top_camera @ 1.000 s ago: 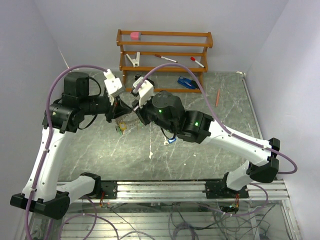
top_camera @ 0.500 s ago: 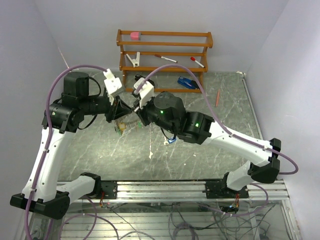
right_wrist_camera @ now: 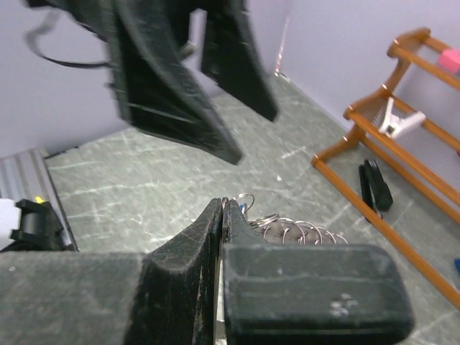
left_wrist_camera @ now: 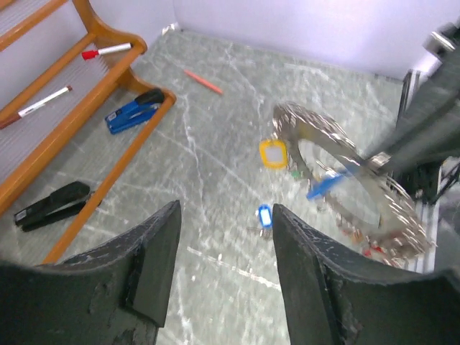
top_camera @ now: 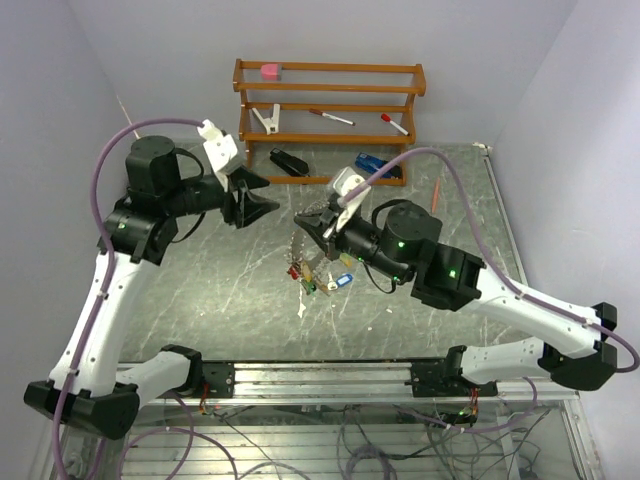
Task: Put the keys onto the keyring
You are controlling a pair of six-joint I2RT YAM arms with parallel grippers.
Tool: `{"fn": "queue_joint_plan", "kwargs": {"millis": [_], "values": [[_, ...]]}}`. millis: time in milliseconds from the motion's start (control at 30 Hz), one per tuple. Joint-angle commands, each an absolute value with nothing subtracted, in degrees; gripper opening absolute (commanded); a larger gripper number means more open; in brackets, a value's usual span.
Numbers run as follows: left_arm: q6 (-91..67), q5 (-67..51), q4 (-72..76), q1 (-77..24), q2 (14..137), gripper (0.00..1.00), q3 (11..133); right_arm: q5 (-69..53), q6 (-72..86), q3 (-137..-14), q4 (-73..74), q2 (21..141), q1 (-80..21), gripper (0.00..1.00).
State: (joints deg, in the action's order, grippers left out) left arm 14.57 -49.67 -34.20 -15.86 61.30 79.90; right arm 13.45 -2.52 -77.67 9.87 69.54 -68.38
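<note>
My right gripper (top_camera: pixel 313 224) is shut on the rim of the keyring (left_wrist_camera: pixel 343 178), a large silvery ridged ring held tilted above the table. Several keys hang from it: a yellow tag (left_wrist_camera: pixel 273 153), a blue tag (left_wrist_camera: pixel 327 185) and red ones (top_camera: pixel 294 270) lower down. One blue-tagged key (left_wrist_camera: pixel 264 215) lies loose on the table under the ring. In the right wrist view the pads (right_wrist_camera: pixel 215 230) pinch the ring, with small split rings (right_wrist_camera: pixel 295 230) just beyond. My left gripper (top_camera: pixel 262 203) is open and empty, up and to the left of the ring, not touching it.
A wooden rack (top_camera: pixel 330 105) stands at the back with a pink eraser (top_camera: pixel 270 71), a white clip (top_camera: pixel 267 118) and markers. A black stapler (top_camera: pixel 290 162) and a blue stapler (top_camera: pixel 371 165) lie at its foot. A red pencil (top_camera: pixel 436 193) lies at the right.
The left gripper opened, let go of the ring and rose a little. The right arm moved slightly right and up, carrying the keyring with its keys away from the left gripper.
</note>
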Motion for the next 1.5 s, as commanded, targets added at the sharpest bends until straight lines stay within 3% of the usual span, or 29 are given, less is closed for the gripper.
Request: {"fn": "queue_joint_plan", "kwargs": {"millis": [0,100,333,600,1000,1467], "values": [[-2.0,-52.6,-11.3,-16.2,64.0,0.68,75.9,5.4,-3.7,-73.8,-0.4,66.3,-68.2,0.00],[-14.0,-51.3,-1.4,-16.3,64.5,0.69,73.9,3.9,-4.4,-70.6,-6.5,64.6,-68.2,0.00],[-16.6,-53.1,-5.1,-16.3,64.9,0.67,77.7,4.2,-6.2,-66.7,-14.3,63.5,-68.2,0.00],[-15.4,-44.5,-13.1,-16.3,57.6,0.66,72.7,8.9,-5.7,-60.7,-24.9,61.4,-68.2,0.00],[-18.1,-44.3,-12.8,-18.0,60.4,0.63,69.2,10.6,-5.3,-58.1,-37.3,64.4,-68.2,0.00],[-17.2,-43.6,-14.7,-18.3,63.9,0.62,80.2,11.9,-4.7,-59.8,-36.2,65.9,-68.2,0.00]]}}
